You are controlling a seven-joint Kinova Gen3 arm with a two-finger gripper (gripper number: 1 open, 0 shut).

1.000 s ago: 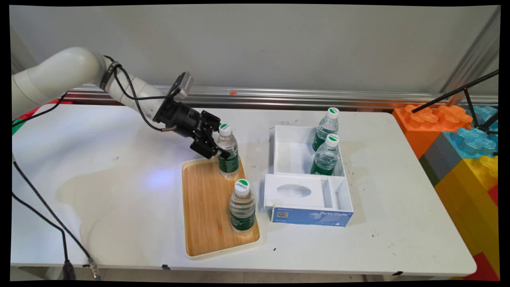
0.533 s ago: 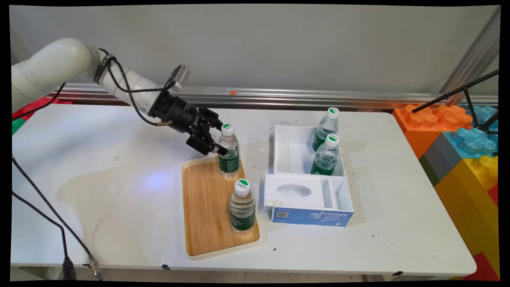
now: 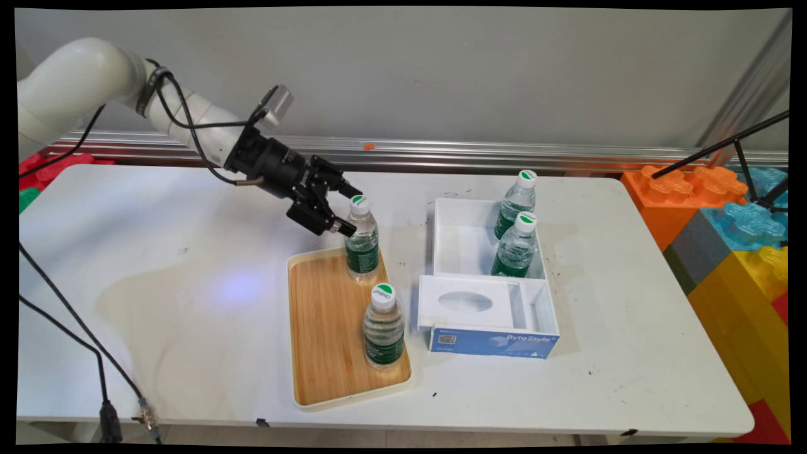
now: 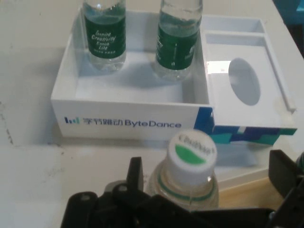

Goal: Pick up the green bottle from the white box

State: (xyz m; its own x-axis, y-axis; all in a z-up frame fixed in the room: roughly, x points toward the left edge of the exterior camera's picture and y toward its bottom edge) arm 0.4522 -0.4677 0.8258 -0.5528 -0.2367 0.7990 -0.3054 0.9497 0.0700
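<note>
Four water bottles stood on the worktop, split evenly: two on the wooden tray (image 3: 321,328) and two in the white box (image 3: 457,243). The tray lay about midway along the worktop, reaching toward its near edge. The box sat just beside the tray, on the side toward the worktop's right edge.

The gripper (image 3: 348,209) hung at the tray's far end with its fingers (image 4: 135,173) spread wide, one on each side of the neck of the far tray bottle (image 3: 362,243). In the hand view neither finger appeared to press on it. That bottle stood upright on the tray, seemingly on its own. The near tray bottle (image 3: 383,328) stood upright by the tray's near right corner, well apart from the gripper.

In the box, the far box bottle (image 3: 517,205) and the near box bottle (image 3: 516,249) stood upright against its right wall; the left part of that compartment was bare. A white panel with an oval hole (image 3: 470,302) covered the box's near section.

Count: four bottles, one tray, one box, one gripper.
</note>
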